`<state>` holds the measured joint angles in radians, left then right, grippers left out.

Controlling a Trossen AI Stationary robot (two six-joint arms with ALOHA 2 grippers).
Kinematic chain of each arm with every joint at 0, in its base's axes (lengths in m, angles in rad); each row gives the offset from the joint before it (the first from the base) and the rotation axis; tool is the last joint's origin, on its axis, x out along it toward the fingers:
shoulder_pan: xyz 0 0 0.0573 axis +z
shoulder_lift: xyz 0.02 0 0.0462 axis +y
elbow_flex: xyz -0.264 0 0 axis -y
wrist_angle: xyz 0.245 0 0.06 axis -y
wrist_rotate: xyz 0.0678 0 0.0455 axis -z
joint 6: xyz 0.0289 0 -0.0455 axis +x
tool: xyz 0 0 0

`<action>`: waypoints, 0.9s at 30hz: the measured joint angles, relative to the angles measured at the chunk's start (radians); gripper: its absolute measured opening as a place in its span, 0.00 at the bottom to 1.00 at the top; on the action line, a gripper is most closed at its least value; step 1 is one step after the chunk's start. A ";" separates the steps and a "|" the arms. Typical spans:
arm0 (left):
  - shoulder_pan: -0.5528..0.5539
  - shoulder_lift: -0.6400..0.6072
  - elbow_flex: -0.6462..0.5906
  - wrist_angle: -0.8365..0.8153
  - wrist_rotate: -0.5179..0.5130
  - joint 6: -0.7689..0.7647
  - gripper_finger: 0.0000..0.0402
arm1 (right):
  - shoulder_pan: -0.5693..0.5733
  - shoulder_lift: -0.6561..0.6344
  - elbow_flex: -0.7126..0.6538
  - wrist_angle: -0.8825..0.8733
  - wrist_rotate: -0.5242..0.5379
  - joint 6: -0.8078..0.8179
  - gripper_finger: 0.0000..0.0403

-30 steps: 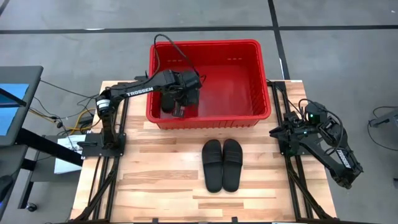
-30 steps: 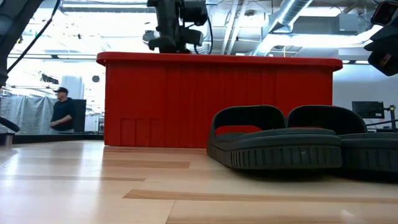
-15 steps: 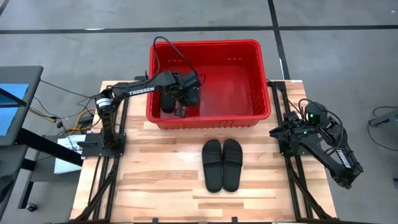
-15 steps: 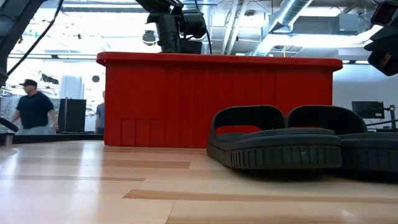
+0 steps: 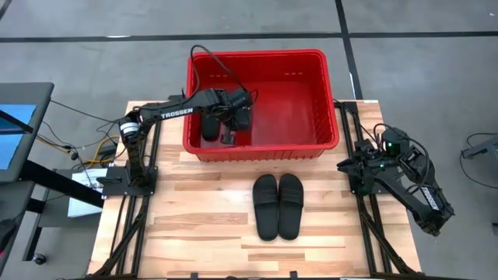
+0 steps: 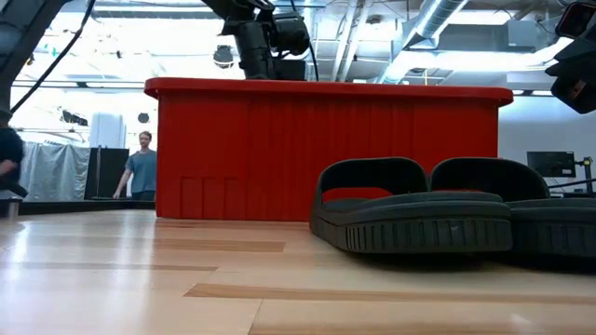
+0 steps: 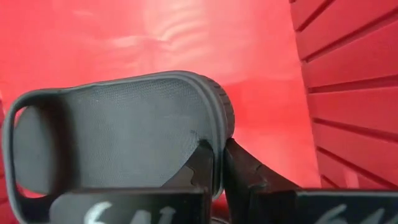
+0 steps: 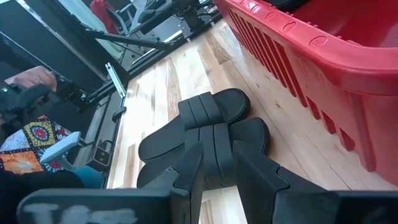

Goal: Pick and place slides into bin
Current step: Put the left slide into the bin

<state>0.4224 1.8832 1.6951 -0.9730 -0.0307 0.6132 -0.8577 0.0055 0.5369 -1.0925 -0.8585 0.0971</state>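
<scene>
A black open-toe slide (image 7: 118,130) is gripped edgewise by the closed left end effector (image 7: 217,165) inside the large red plastic bin (image 5: 264,56), near its left wall; the right end effector (image 8: 217,163) waits open.

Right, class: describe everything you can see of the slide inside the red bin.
The slide in the bin is black with a finely textured footbed, a thick rounded rim and a wide strap at one end. It looks like soft moulded foam or rubber. It sits over the bin's left front corner, near the wall. The left gripper has its jaws shut on the sole's edge.
</scene>
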 joint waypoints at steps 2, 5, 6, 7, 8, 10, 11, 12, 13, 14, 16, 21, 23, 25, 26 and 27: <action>0.011 0.000 0.000 0.000 0.000 0.000 0.00 | 0.000 0.000 0.000 0.000 0.000 0.000 0.19; 0.025 0.000 0.000 0.000 -0.002 -0.001 0.00 | 0.000 0.000 0.000 0.000 0.000 0.000 0.19; 0.028 0.000 0.000 0.000 -0.003 0.000 0.00 | 0.000 0.000 0.000 0.000 0.000 0.000 0.19; 0.031 0.000 0.000 0.000 -0.003 0.000 0.00 | 0.000 0.000 0.000 0.000 0.000 0.000 0.19; 0.032 0.000 0.000 0.000 -0.002 0.000 0.00 | 0.000 0.000 0.000 0.000 0.000 0.000 0.19; 0.036 -0.001 -0.012 0.025 -0.001 0.003 0.00 | 0.000 0.000 0.000 0.000 0.000 0.000 0.19; 0.036 -0.002 -0.027 0.051 -0.001 0.007 0.00 | 0.000 0.000 0.000 0.000 0.000 0.000 0.19; 0.037 -0.002 -0.045 0.068 0.000 0.011 0.00 | 0.000 0.000 0.000 0.000 0.000 0.000 0.19; 0.040 -0.001 -0.061 0.075 0.001 0.017 0.00 | 0.000 0.000 0.000 0.000 0.000 0.000 0.19; 0.043 -0.001 -0.078 0.078 0.003 0.024 0.00 | 0.000 0.000 0.000 0.000 0.000 0.000 0.19; 0.044 -0.002 -0.130 0.120 -0.001 0.032 0.00 | 0.000 0.000 0.000 0.000 0.000 0.000 0.19; 0.060 0.000 -0.216 0.175 0.000 0.036 0.00 | 0.000 0.000 0.000 0.000 0.000 0.000 0.19; 0.062 0.000 -0.233 0.177 0.001 0.036 0.00 | 0.000 0.000 0.000 0.000 0.000 0.000 0.19; 0.062 0.000 -0.237 0.186 0.006 0.035 0.00 | 0.000 0.000 0.000 0.000 0.000 0.000 0.19; 0.061 0.000 -0.237 0.195 0.008 0.035 0.00 | 0.000 0.000 0.000 0.000 0.000 0.000 0.19; 0.059 0.000 -0.237 0.199 0.009 0.035 0.00 | 0.000 0.000 0.000 0.000 0.000 0.000 0.19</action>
<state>0.4817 1.8832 1.4586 -0.7736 -0.0220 0.6478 -0.8577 0.0055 0.5367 -1.0927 -0.8585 0.0975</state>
